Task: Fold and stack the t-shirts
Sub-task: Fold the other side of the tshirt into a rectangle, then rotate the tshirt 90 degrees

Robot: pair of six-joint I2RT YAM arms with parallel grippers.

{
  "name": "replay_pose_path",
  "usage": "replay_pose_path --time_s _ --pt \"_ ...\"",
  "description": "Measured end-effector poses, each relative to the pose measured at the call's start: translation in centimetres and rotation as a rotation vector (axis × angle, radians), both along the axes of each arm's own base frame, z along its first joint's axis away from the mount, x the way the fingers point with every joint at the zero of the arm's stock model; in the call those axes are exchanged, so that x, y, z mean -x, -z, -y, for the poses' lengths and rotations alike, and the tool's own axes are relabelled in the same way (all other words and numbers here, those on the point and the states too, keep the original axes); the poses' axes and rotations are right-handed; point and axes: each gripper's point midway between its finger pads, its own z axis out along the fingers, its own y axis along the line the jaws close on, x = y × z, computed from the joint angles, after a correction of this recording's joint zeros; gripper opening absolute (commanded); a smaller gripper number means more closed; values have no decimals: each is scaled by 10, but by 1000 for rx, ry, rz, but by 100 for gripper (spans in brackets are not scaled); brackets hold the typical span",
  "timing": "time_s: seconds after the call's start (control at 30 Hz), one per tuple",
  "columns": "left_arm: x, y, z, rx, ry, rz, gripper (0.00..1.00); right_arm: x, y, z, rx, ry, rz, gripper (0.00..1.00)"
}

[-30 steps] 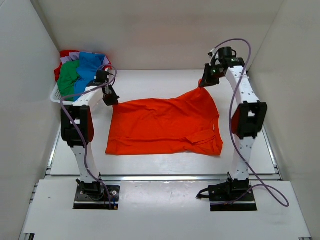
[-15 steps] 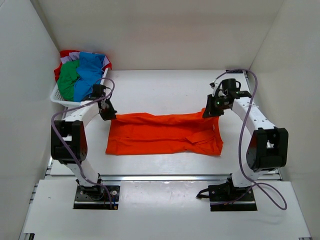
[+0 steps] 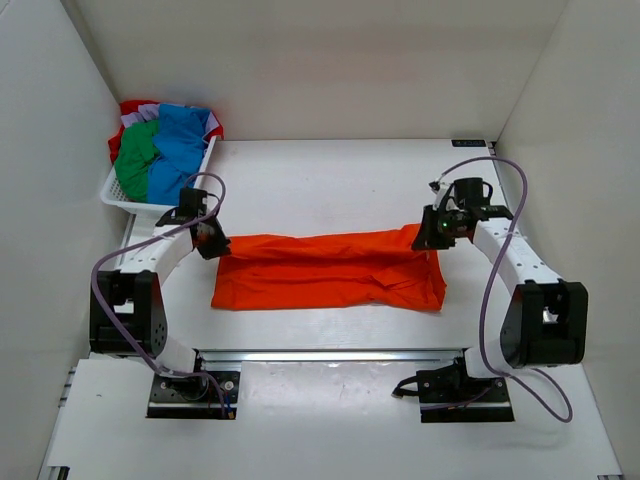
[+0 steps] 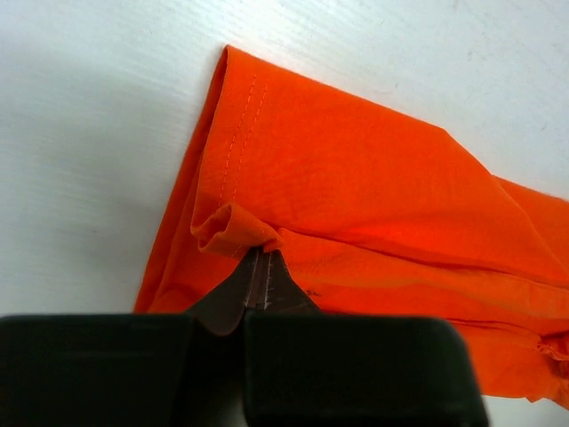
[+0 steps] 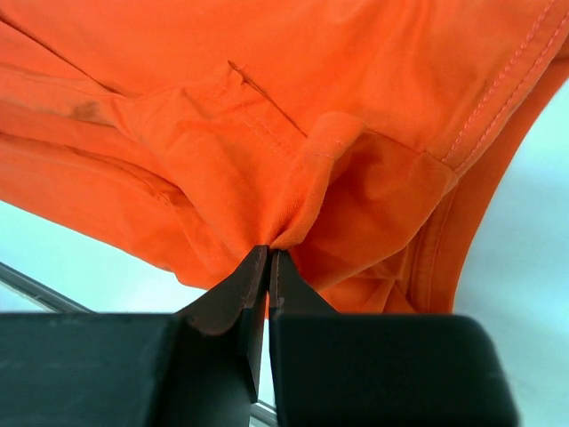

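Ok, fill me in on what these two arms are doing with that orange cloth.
They are folding an orange t-shirt on the table. The left gripper is shut on its far left corner and the right gripper is shut on its far right corner, with the shirt lying as a long doubled band between them. A green shirt, a blue shirt and a red shirt sit bunched in the white basket at the far left.

Table point(image 3: 320, 180) — orange t-shirt point(image 3: 330, 270), narrow folded band; left jaws, right jaws grip far corners.
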Motion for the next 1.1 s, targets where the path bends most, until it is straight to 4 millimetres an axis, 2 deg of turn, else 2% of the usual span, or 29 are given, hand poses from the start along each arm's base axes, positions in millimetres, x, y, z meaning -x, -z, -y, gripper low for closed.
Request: replay_pose_path --time_s 0.07,0.13,0.2,0.27,0.3,0.33,0.4,0.43,0.5,0.57,0.63,0.67,0.77,0.83,0.93,1.0,1.1 --pt "4 3 0 0 0 -7 0 7 3 1 -1 4 -3 0" --pt "10 6 0 -1 1 -19 4 14 5 2 -1 7 -4 0" --pt "16 9 -1 -3 2 -31 21 23 9 4 10 21 -12 0" --pt "21 12 -2 -7 -3 -45 33 37 14 7 44 69 -46 16" --pt "25 14 -4 -8 -9 -52 38 44 17 9 60 94 -63 31" --pt "28 14 -7 -12 -19 -55 45 52 20 11 81 121 -76 41" --pt "33 11 -13 -19 -49 -45 54 70 24 16 113 167 -90 50" --pt "33 5 -16 -21 -64 -23 55 79 24 18 112 186 -93 52" --pt "28 -12 -17 -22 -79 42 55 88 21 28 105 242 -76 52" --pt "21 -28 -13 -23 -67 96 55 88 14 37 96 290 -53 48" --pt "12 -39 -2 -21 -35 125 53 84 11 38 93 304 -31 37" --pt "8 -39 3 -18 -16 130 52 84 11 34 89 293 -31 35" --pt "7 -23 20 -12 39 84 51 84 17 12 69 240 -54 27" --pt "12 -2 28 -12 69 28 49 85 25 -5 54 203 -69 23" --pt "29 33 32 -24 97 -77 46 97 48 -23 31 181 -124 19" --pt "36 49 34 -33 111 -133 46 104 65 -27 22 189 -171 18" --pt "28 50 39 -36 135 -133 45 110 89 -26 35 218 -260 19"
